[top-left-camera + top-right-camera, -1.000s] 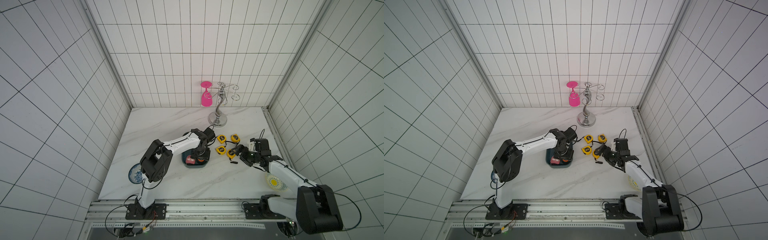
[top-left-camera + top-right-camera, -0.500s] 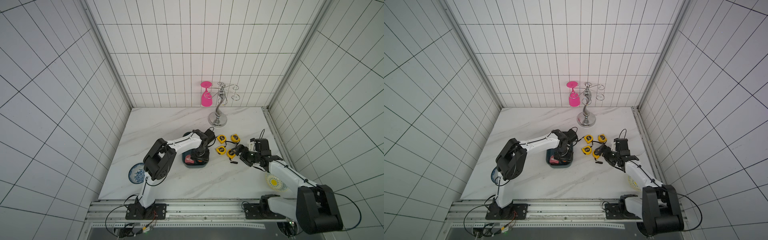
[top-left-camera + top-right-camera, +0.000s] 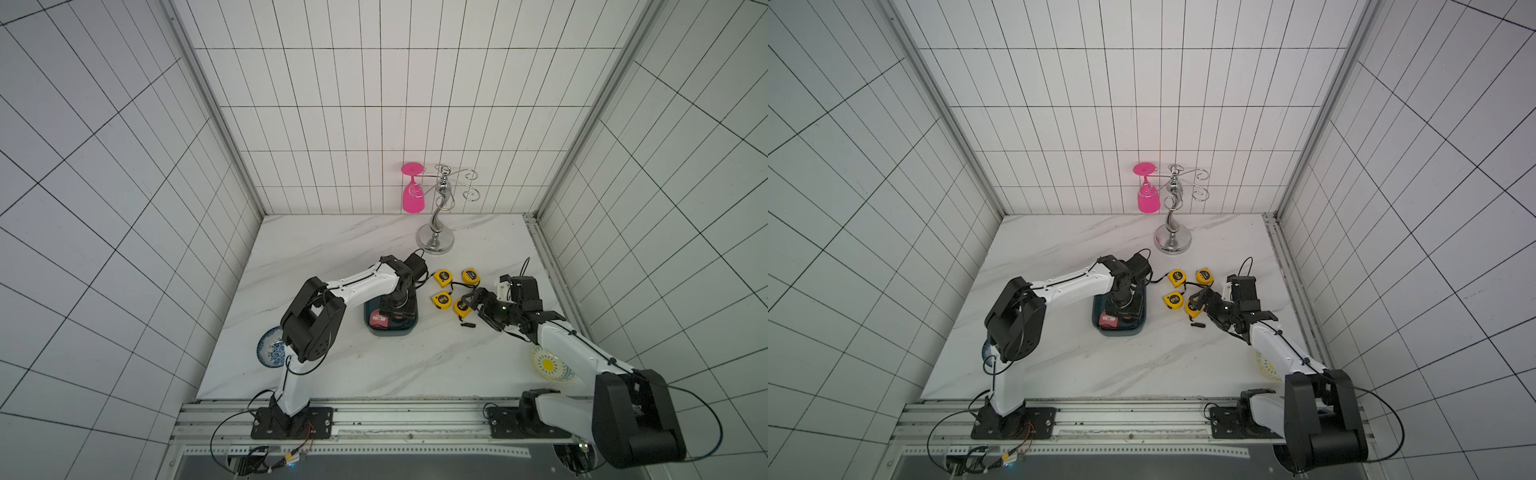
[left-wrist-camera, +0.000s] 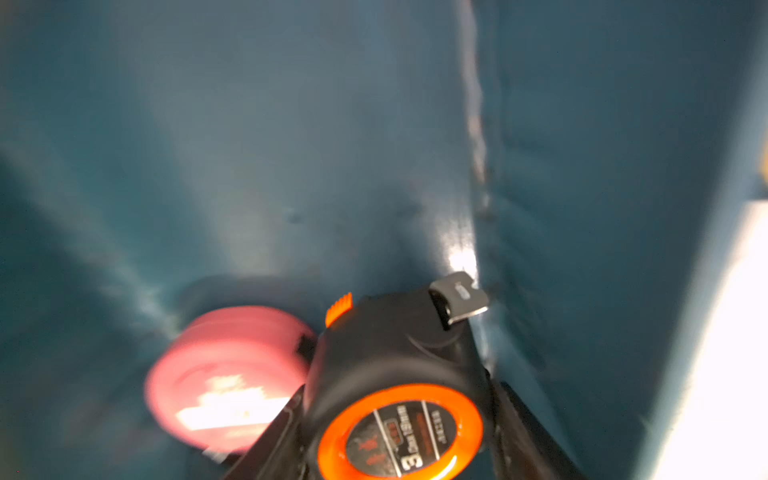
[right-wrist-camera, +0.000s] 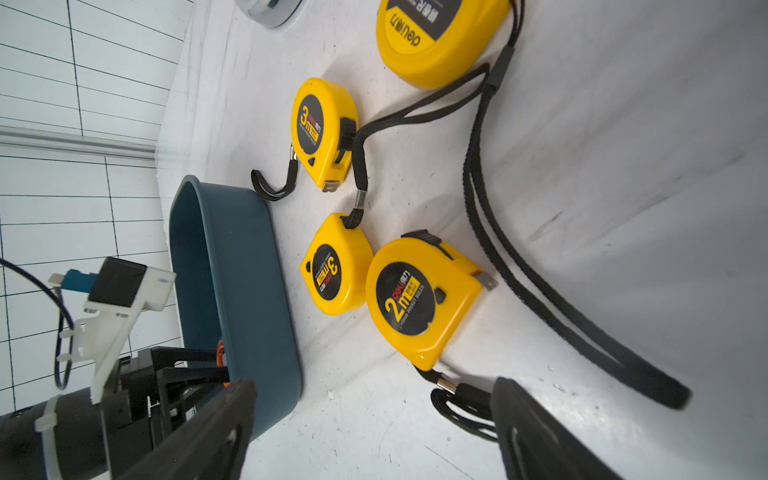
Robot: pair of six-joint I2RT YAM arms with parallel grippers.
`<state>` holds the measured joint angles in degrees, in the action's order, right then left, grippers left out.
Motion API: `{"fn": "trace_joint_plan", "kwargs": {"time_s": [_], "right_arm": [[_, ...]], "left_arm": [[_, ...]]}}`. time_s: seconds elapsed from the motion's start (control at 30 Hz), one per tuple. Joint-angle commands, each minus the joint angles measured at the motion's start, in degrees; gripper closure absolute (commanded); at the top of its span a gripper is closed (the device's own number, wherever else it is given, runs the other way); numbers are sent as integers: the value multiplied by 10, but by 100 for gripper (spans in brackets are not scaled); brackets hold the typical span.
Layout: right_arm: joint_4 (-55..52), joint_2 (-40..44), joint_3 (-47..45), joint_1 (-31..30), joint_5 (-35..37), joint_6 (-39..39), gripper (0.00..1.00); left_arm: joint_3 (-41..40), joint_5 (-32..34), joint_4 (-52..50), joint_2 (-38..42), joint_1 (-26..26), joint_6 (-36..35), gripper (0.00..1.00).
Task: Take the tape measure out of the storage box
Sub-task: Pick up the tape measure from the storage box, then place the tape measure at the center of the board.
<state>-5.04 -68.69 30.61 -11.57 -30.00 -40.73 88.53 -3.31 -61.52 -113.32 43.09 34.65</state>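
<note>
One held: my left fingers clamp black-orange tape measure | right fingers wide, empty | risk: hook snags storage box wall

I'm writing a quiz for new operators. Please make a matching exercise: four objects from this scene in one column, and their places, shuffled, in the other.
1. black-and-orange tape measure
2. pink tape measure
3. 2 m yellow tape measure
4. pink glass

A. hanging from the metal rack
B. on the table beside the storage box
C. held by the left gripper
D. loose in the storage box

Pairs: 1-C, 2-D, 3-B, 4-A
</note>
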Motion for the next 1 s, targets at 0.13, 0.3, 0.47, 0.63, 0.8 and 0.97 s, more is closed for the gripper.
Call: {"fn": "trace_joint_plan", "kwargs": {"time_s": [0.13,0.3,0.47,0.63,0.8,0.97], "right_arm": [[41,18,9,-11,-19,-6,8],[79,16,14,-56,-7,-12,8],[133,14,18,-111,15,-21,8],[186,18,24,-154,30,-21,8],[240,33,22,-189,60,-20,7],[299,53,11,-210,94,-17,7]], "left_arm": [[-3,19,23,102,-24,67,100],[14,2,45,133,-24,112,100],[35,-17,75,143,-24,155,100],[68,-39,107,146,-21,192,100],[111,-42,111,139,-13,218,100],[117,-69,138,144,-9,255,100]]}}
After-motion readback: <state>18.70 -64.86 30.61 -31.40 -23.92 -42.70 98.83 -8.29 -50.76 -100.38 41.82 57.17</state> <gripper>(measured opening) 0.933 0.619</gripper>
